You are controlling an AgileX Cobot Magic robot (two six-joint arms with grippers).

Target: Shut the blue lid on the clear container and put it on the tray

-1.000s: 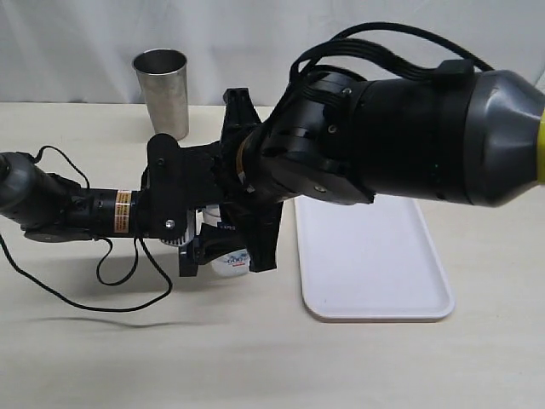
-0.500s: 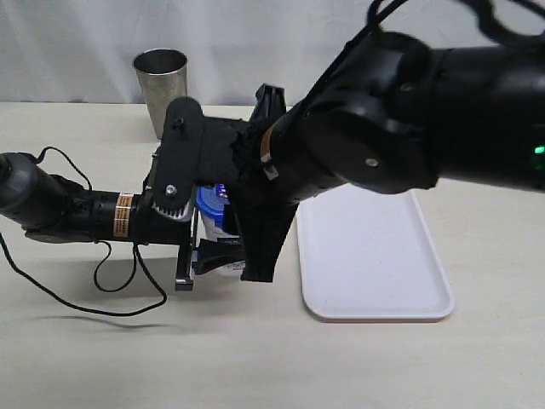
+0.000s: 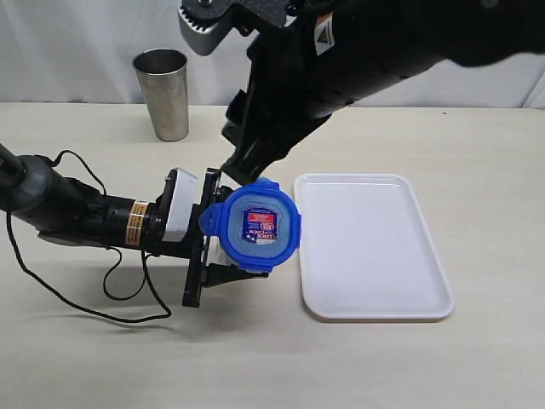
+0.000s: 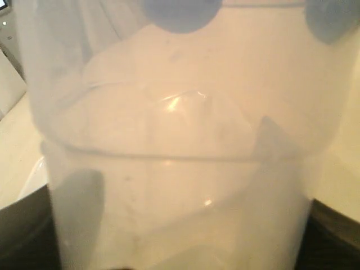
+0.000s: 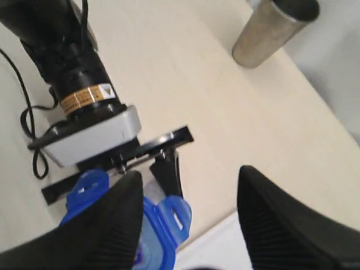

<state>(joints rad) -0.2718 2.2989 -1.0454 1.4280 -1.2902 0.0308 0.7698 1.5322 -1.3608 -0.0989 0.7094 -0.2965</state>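
The blue lid (image 3: 253, 226), with a red-and-white sticker, sits on top of the clear container (image 3: 220, 254), and its flaps stick out sideways. The container is held tilted just left of the white tray (image 3: 375, 290). My left gripper (image 3: 205, 243) reaches in from the left and is shut on the container, whose hazy wall (image 4: 180, 169) fills the left wrist view. My right gripper (image 3: 241, 160) hangs open above and behind the lid, touching nothing. In the right wrist view, its gripper (image 5: 191, 225) has the lid (image 5: 166, 225) below its wide-spread fingers (image 5: 281, 219).
A steel tumbler (image 3: 162, 92) stands at the back left, also visible as the tumbler (image 5: 275, 28) in the right wrist view. A black cable (image 3: 81, 298) loops on the table under the left arm. The tray's corner (image 5: 225, 247) lies beside the lid.
The right arm has lifted up and back off the lid and its jaws have spread. The lid, earlier covered by that arm, now shows fully. The left gripper keeps its hold.
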